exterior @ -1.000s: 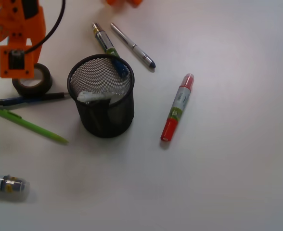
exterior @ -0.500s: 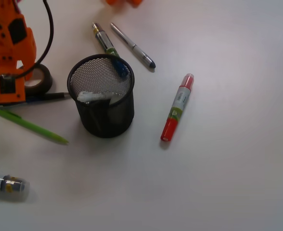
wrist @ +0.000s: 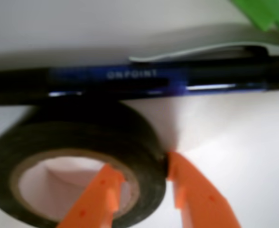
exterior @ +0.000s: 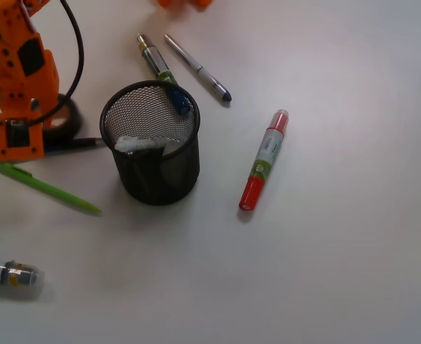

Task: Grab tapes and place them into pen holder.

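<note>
Black tape roll [wrist: 73,175], one in plain view, lies at far left just beside a blue pen [wrist: 144,80] marked "ONPOINT". One whitish roll [exterior: 140,144] sits inside the mesh pen holder [exterior: 153,168]. Angled downward, the orange gripper [wrist: 142,183] straddles the black roll's wall, one finger [wrist: 101,197] inside, one outside.

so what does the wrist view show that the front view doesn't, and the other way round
Only the wrist view shows the grip itself: the orange gripper has one finger inside the pale core of the dark brown-black tape roll and the other outside its wall, the jaws straddling it.

Only the front view shows the black wire-mesh pen holder, the red marker, the green pen and the orange arm, which hides most of the roll.

Both show the dark blue pen lying beside the roll.
</note>
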`<action>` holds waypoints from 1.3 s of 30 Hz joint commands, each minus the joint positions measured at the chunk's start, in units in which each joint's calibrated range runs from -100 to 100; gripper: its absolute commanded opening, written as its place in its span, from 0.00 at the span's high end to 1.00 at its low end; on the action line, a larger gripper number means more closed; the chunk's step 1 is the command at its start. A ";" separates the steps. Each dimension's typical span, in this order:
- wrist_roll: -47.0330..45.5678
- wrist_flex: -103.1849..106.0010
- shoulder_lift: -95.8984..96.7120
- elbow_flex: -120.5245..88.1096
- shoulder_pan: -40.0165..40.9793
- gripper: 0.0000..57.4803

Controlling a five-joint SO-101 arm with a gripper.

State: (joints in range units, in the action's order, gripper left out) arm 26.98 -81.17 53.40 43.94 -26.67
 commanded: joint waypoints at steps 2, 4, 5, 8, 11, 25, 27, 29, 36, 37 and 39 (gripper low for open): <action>-1.95 0.41 -0.32 1.17 -0.43 1.00; -2.88 0.33 -0.83 1.35 -0.50 1.00; -3.17 -0.11 -0.83 2.26 -0.80 1.00; -4.98 -2.04 -1.34 6.52 -1.18 1.00; -6.74 -5.62 -2.87 13.76 -1.85 1.00; -11.53 -15.51 -8.39 55.88 6.90 1.00; -10.45 -16.65 -11.28 54.80 9.22 1.00; -9.82 -18.31 -13.75 55.07 14.15 1.00; -9.47 -18.40 -13.07 55.25 26.49 1.00; -8.79 -18.40 -12.90 55.34 27.76 1.00; -7.08 -18.48 -12.05 55.16 29.55 1.00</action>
State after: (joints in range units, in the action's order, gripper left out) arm 17.80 -98.79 42.42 96.77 -0.55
